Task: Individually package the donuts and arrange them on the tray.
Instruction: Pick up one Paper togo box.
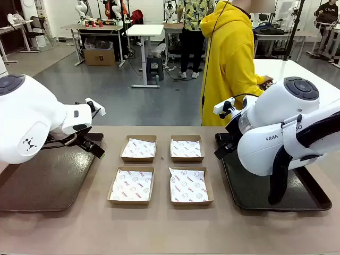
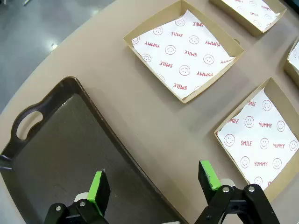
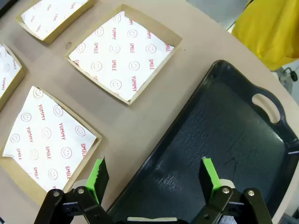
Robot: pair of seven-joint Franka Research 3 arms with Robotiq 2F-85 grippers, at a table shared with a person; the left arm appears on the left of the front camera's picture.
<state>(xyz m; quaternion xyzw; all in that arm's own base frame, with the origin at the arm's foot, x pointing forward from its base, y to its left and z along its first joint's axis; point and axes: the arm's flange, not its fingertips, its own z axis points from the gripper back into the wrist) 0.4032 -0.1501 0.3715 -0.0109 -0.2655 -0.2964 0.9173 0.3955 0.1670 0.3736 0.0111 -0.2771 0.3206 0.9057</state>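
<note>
No donuts are in view. Several shallow cardboard boxes lined with smiley-print paper sit in the middle of the table, two at the back (image 1: 139, 148) (image 1: 187, 148) and two at the front (image 1: 132, 185) (image 1: 189, 185). A dark tray (image 1: 48, 183) lies at the left, and my left gripper (image 1: 91, 144) (image 2: 153, 176) hangs open over its inner edge (image 2: 51, 154). A second dark tray (image 1: 249, 194) (image 3: 224, 140) lies at the right, with my right gripper (image 1: 223, 149) (image 3: 153, 169) open above its inner edge. Both grippers hold nothing.
A person in a yellow hoodie (image 1: 228, 58) stands at the far side of the table, turned towards a white table at the back right. The boxes (image 2: 184, 49) (image 3: 121, 53) lie close beside each tray.
</note>
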